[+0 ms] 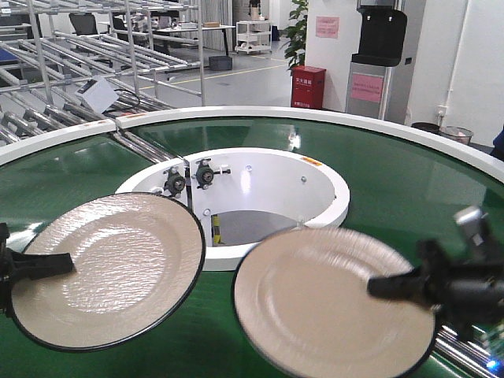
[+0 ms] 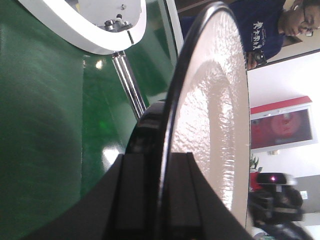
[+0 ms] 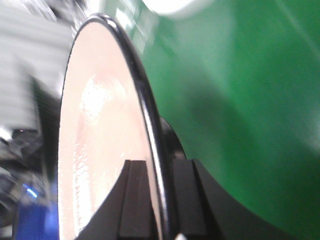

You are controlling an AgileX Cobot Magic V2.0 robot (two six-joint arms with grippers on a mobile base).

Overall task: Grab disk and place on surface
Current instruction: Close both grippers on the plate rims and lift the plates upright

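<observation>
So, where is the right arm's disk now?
Front view, lower right: the disk, edge clamped in the right jaws, hangs over the green belt beside the other disk.

The left gripper [image 1: 55, 265] extends in low from the left, its black fingers [image 2: 132, 200] closed on either face of the rim of a cream disk [image 1: 118, 260], which spreads out ahead of the fingertips. The right gripper [image 1: 386, 285], blurred, extends in from the right and pinches the rim of a second disk [image 1: 331, 307] in the same way.
</observation>
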